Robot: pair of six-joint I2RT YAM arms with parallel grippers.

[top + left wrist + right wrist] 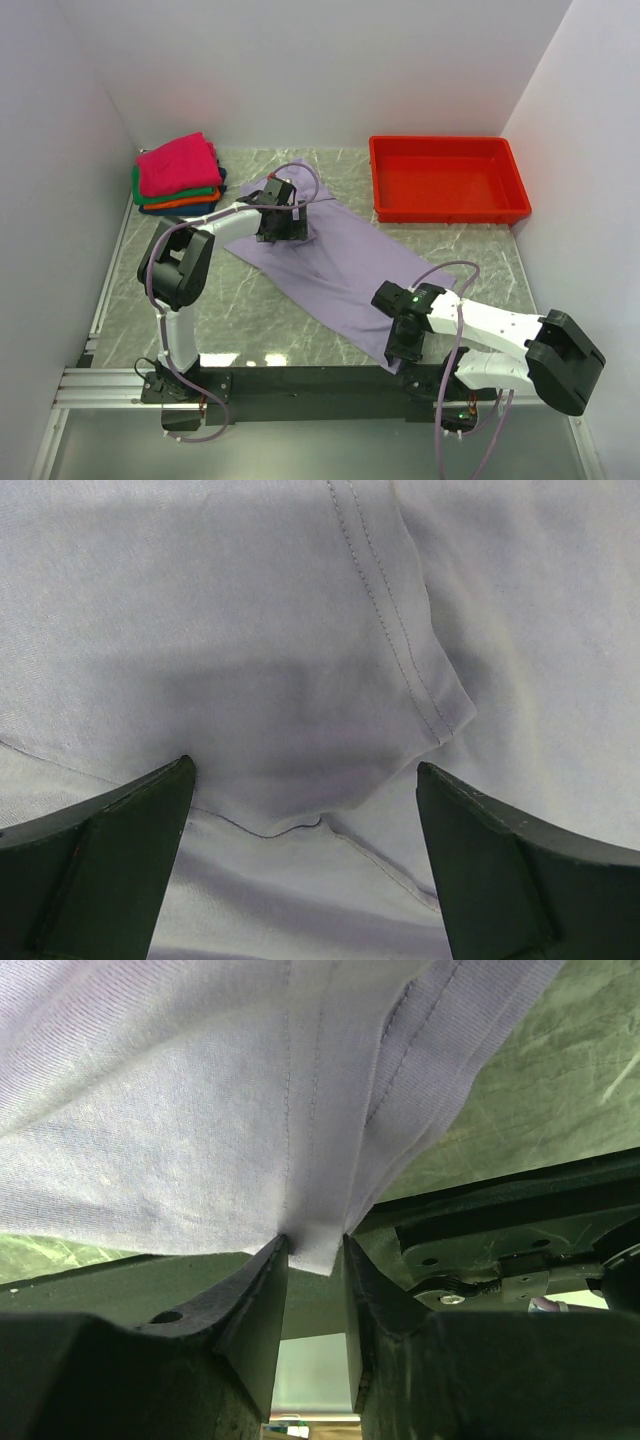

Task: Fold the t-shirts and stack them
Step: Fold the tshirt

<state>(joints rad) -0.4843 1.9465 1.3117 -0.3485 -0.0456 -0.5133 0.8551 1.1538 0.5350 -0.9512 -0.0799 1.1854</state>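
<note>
The lavender t-shirt [340, 265] lies spread diagonally across the marble table, partly folded with seams and a hem showing [250, 630]. My left gripper [280, 225] hovers open just over its far end, its fingers wide apart with cloth lying flat beneath them [305, 768]. At the near end of the shirt my right gripper [405, 350] is closing its fingertips around a hemmed corner [200, 1110], the cloth stretching up from the jaws. A stack of folded t-shirts [178, 172], magenta on top of green, orange and dark blue, sits at the back left.
A red plastic tray [448, 213] stands at the back right, nothing visible inside it. White walls close in the table on the left, back and right. The black base rail [320, 382] runs along the near edge, right beside the right gripper.
</note>
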